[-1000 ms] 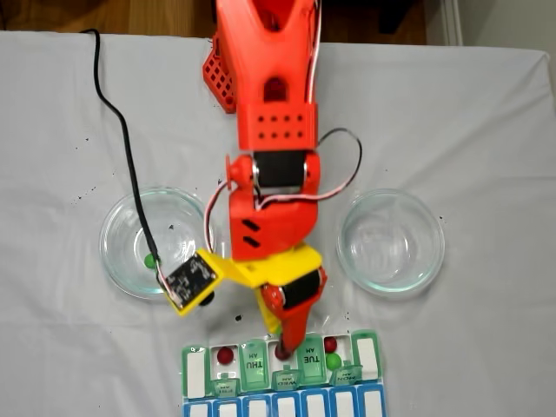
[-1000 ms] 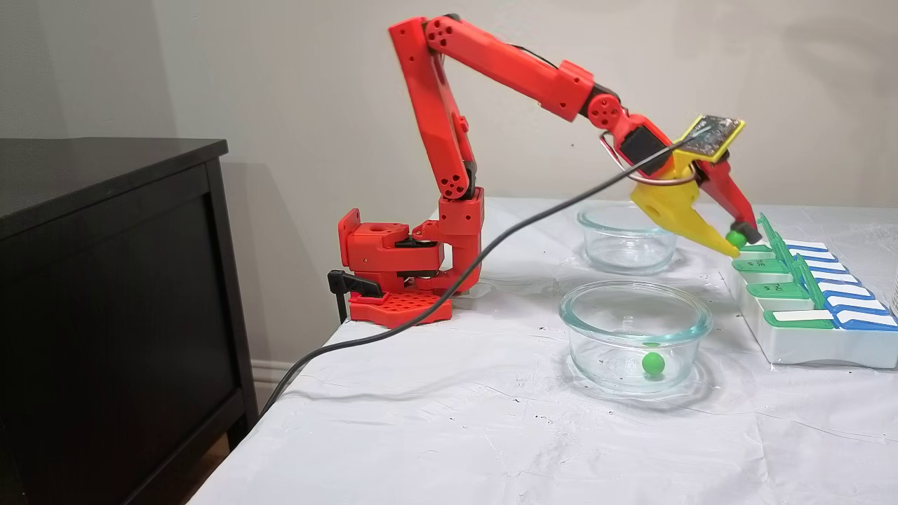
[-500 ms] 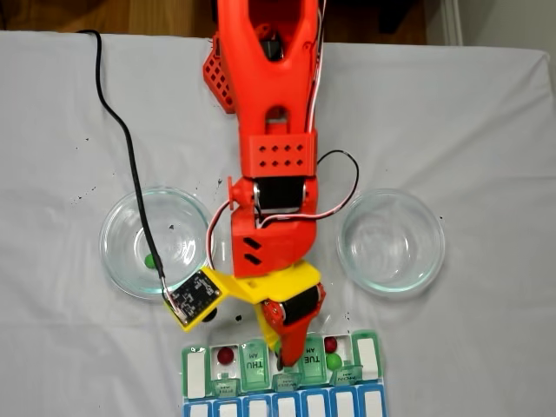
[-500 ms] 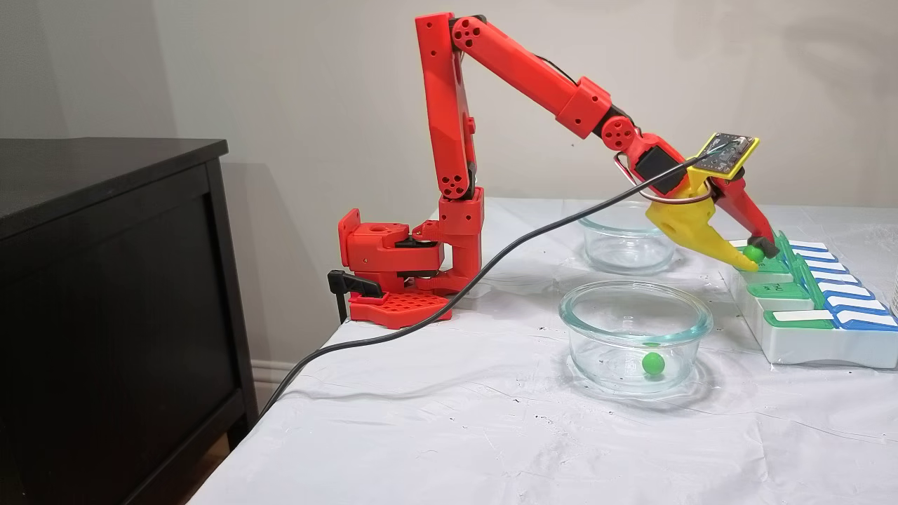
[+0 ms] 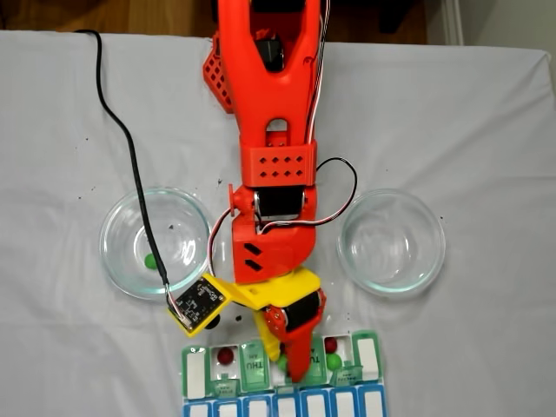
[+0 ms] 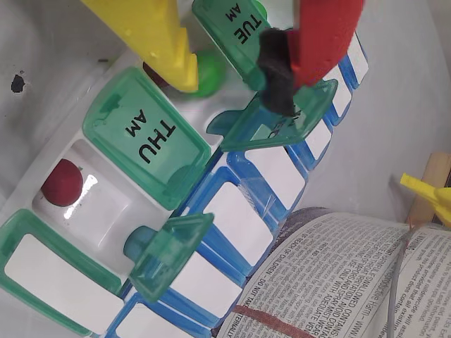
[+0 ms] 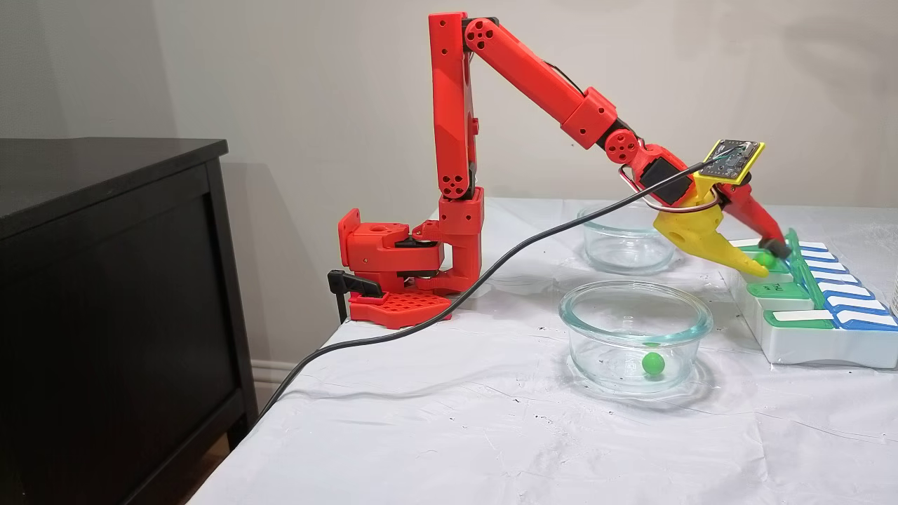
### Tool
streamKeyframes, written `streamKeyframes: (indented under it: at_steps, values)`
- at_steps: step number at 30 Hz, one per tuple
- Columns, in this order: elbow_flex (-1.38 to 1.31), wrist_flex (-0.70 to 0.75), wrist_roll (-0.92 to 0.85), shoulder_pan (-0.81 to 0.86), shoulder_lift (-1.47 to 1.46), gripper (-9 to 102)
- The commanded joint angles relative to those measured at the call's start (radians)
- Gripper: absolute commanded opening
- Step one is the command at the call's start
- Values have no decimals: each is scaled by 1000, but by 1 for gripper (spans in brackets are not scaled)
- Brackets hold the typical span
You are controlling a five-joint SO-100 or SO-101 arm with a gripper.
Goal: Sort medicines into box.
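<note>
A white cloth covers the table (image 7: 435, 421), wrinkled and dotted with small black specks. A beige wall stands behind it, and a black cabinet (image 7: 105, 280) sits beside the table on the left of the side fixed view. Wooden floor shows past the table's far edge in the top-down fixed view.

The pill organizer (image 5: 369, 360) lies flat at the near edge of the top-down fixed view, its long axis running left to right there, green lids toward the arm and the blue row (image 5: 287, 407) behind them. In the side fixed view the pill organizer (image 7: 814, 347) runs away from the camera. The THU lid (image 6: 144, 134) and TUE lid (image 6: 239, 21) are shut, as are the two end green lids; the other green lids stand open.

The claw (image 6: 232, 67) is parted over an open compartment between those two lids, with a green pill (image 6: 209, 72) just beside the yellow finger's tip and apart from the red finger's black pad; I cannot tell whether it rests in the compartment. A dark red pill (image 6: 62, 183) lies in the open compartment past THU.

One green pill (image 7: 653, 362) sits in the nearer glass bowl (image 7: 635, 308). A second glass bowl (image 5: 391, 241) stands on the arm's other side.
</note>
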Motion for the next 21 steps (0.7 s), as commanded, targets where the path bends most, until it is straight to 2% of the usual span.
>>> streamKeyframes:
  at_steps: [1,7,10,12,14,21]
  values:
    - [-91,-23,8,3,20,25]
    - [-87,6,14,9,60,23]
    - [-75,80,18,20,160,11]
    - [-72,190,29,28,256,0]
    - [-77,331,72,44,370,0]
    - [-101,801,43,132,673,0]
